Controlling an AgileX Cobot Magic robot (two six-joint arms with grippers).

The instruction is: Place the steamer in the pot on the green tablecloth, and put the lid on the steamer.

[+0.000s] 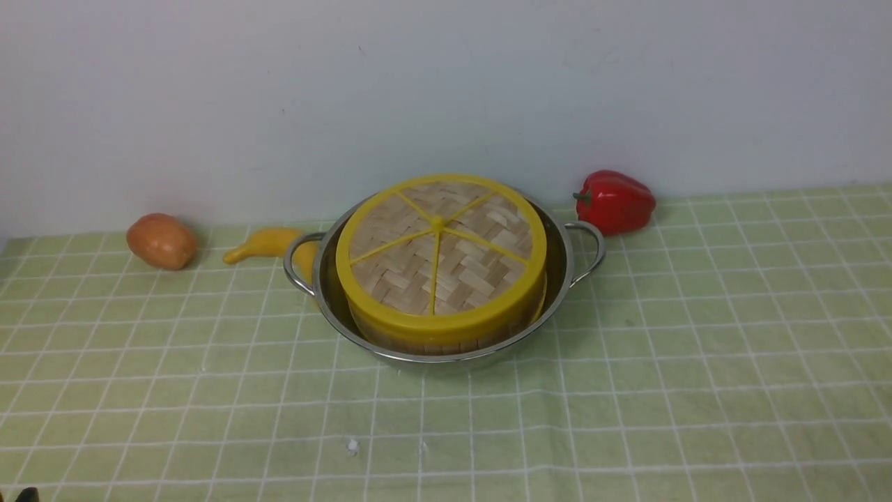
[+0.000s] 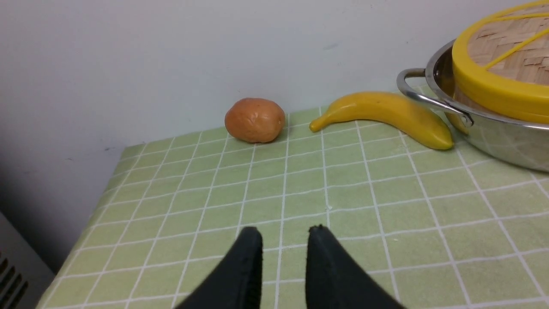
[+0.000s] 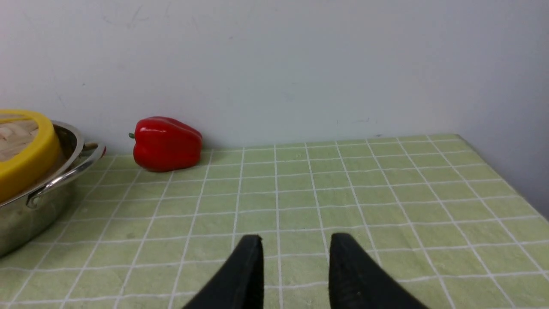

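The shiny steel pot (image 1: 446, 360) stands on the green tablecloth (image 1: 697, 362) at the middle back. The steamer (image 1: 432, 344) sits inside it; only a strip of its side wall shows, its contents are hidden. The woven lid (image 1: 439, 251) with yellow rim and spokes lies on top of the steamer, slightly tilted. My left gripper (image 2: 284, 231) is open and empty over bare cloth, well clear of the pot (image 2: 506, 141) and lid (image 2: 502, 64). My right gripper (image 3: 296, 238) is open and empty over bare cloth, away from the pot (image 3: 25, 214).
An orange-brown potato (image 1: 162, 240) and a yellow banana (image 1: 268, 244) lie at the back left, the banana touching the pot's left handle side. A red bell pepper (image 1: 617, 201) lies at the back right by the wall. The cloth's left edge (image 2: 103, 189) drops off.
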